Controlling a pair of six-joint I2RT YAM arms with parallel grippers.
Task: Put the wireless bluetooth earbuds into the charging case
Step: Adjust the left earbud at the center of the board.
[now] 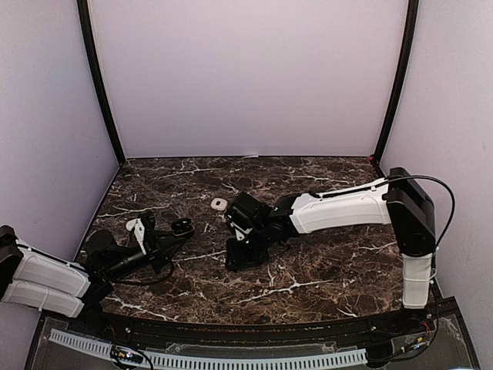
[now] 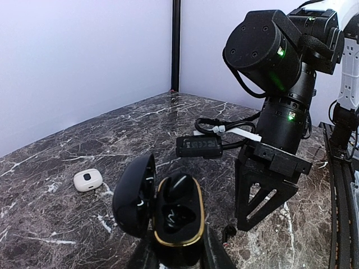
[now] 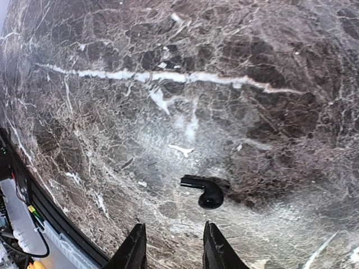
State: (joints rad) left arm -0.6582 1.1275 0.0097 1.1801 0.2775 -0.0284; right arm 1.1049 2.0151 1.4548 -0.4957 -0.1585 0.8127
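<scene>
Left end effector (image 2: 178, 255): closed on the charging case (image 2: 178, 216), one finger on each side of its lower body. It holds the case off the table (image 3: 168, 73) and tilts the mouth up towards the other arm, probably so that an earbud can be dropped in from above.
Charging case: black with a gold rim. The lid (image 2: 133, 196) is swung open to the side, so the wells are exposed. A black bud already sits in one of them.
Right end effector (image 3: 171, 246): fingers parted with nothing between them, pointing down at a slant close over the table. This looks like the stance for a pinch from above.
Earbud (image 3: 206, 190): black, with a rounded head and short stem. It lies flat on the table just ahead of the right fingertips, touching neither of them, and near the held case.
Why it lies there: the bud is loose and not gripped, so the pick-up has yet to succeed. It is small, dark and flat against dark marble, so the fingers would have to straddle it closely or they may push it away.
White piece (image 2: 87, 180): small and rounded with a dark dot, resting on the table well apart from both arms. I cannot tell whether it is another earbud.
Step in hand: picking up the bud. Nothing has been inserted with the right arm yet.
</scene>
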